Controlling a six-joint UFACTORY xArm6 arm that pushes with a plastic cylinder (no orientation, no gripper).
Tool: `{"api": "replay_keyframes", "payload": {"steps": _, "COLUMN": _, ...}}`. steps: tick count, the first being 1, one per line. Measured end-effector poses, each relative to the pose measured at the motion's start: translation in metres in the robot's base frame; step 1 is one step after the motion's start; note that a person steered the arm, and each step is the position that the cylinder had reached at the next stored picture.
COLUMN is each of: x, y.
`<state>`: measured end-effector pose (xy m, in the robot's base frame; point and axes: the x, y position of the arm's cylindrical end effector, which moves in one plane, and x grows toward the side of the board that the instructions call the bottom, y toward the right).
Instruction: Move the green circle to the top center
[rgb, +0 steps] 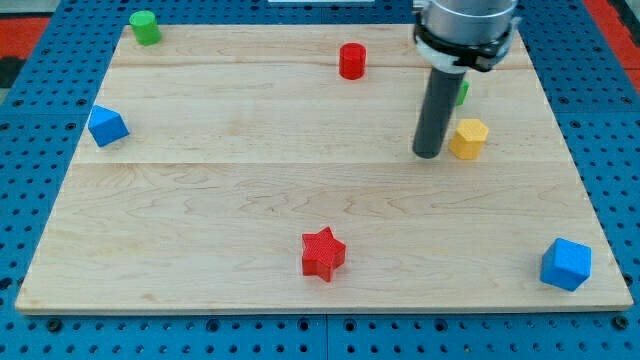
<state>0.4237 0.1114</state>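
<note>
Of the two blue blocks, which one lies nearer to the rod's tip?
The blue block at the view's bottom right is nearer to my tip; the other blue block sits at the far left edge.

Just one cam here, sitting high off the view's bottom edge and tilted down over the wooden board. Pretty close: nearly the whole board fits, with blue pegboard around it.

A green block is mostly hidden behind the rod, so its shape cannot be told. The arm's upper part is cut off by the view's top.
</note>
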Motion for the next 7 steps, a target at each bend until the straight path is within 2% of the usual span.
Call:
{"api": "replay_keyframes", "payload": {"steps": 1, "x": -0.027, "y": -0.006}}
{"api": "replay_keyframes", "payload": {"steps": 2, "x": -0.037, "y": -0.016}}
{"api": "replay_keyframes", "payload": {"steps": 7, "x": -0.037, "y": -0.071}}
